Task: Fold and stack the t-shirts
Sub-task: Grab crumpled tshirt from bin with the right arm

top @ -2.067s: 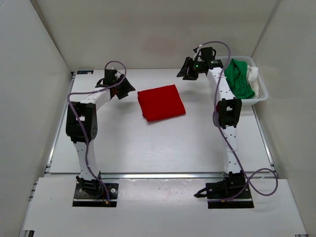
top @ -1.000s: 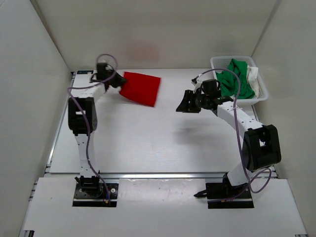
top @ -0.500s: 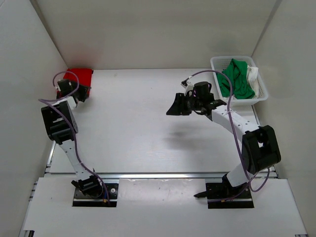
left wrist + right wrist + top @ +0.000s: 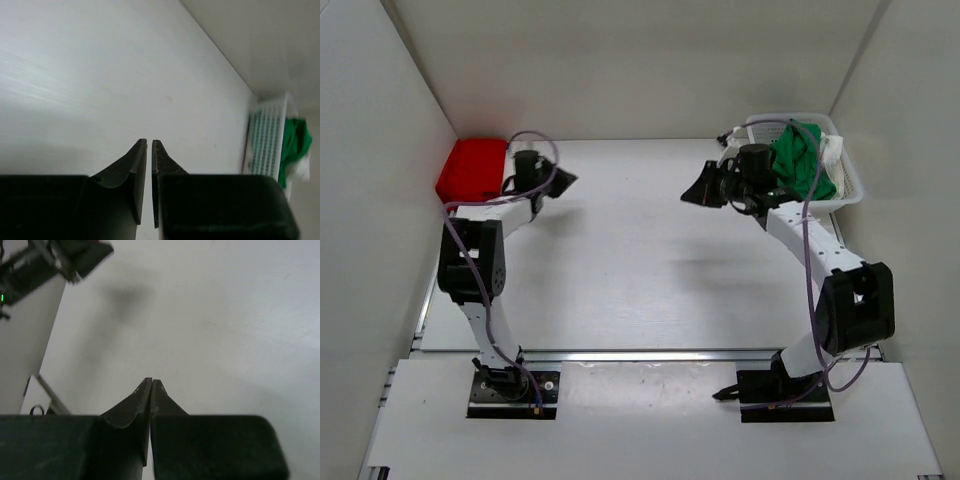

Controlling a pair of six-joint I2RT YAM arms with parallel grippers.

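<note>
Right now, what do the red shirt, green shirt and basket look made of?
Red shirt: soft matte cloth, probably a knit; folded flat with rounded edges, no shine.
Green shirt: the same kind of matte cloth; it lies crumpled in deep limp folds.
Basket: rigid white plastic, likely moulded; straight slotted walls, slight sheen.

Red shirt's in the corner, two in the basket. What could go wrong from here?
The green t-shirt is bunched with the white t-shirt in the basket; pulling one may drag the other, or the basket. The red t-shirt sits tight in the far corner, so the left tool, shut beside it, may snag its fold.
</note>
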